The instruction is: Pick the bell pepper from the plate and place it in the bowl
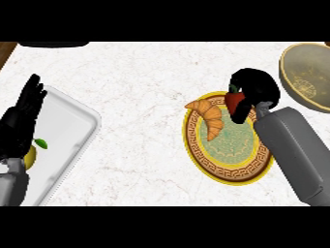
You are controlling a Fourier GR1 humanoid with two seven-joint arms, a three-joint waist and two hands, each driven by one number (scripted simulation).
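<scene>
The glossy red bell pepper [234, 100] with its green stem is sitting at the top edge of the yellow-rimmed patterned plate [228, 170], beside a golden croissant [209, 116]. The right hand [255, 88] is curling its fingers around it. The tan speckled bowl [311, 72] is waiting near the counter's right edge, open marble between. The left hand [19, 118] is resting over the white tray [71, 126], fingers straight.

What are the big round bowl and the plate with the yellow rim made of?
The tan round bowl looks like glazed pottery: speckled inside, with a soft shine, though it might be dull metal. The round plate with the yellow rim looks like painted ceramic, judging by its neat brown key-pattern border and smooth pale green middle.
</scene>
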